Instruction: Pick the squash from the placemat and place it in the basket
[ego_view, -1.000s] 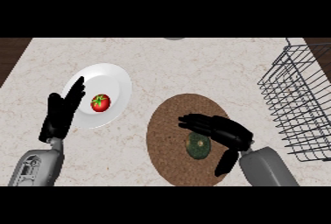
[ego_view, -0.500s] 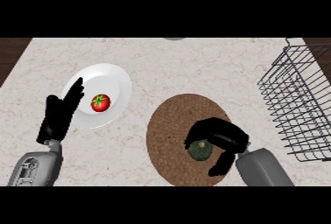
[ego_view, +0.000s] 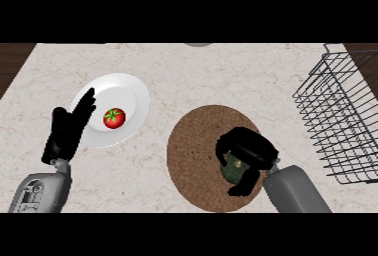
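Right hand (ego_view: 247, 150) is now clenched around the squash (ego_view: 236, 169) — a second ago the fingers were spread flat above it, half a second ago they were curling in, and now fingers and thumb wrap it from both sides. Only a small dark-green patch of the squash shows under the palm. It looks to be sitting on the round brown placemat (ego_view: 196, 150), toward the mat's near-right part; no visible lift yet, though the steep view makes that hard to judge.

Meaning for the task: grasp step looks done, pick is about to start. Next comes a lift off the mat and a carry toward the wire basket (ego_view: 339, 120), which stands at the table's right edge, apart from the placemat. The basket wall is tall on the side facing the hand, so the squash probably needs to rise well clear before crossing over — risk is clipping the rim.

Left hand (ego_view: 70, 127) is released, fingers straight and up, resting near the table's left edge, overlapping the near-left rim of the white plate (ego_view: 133, 87). It hasn't moved across the frames. The tomato (ego_view: 114, 118) sits on the plate, untouched.
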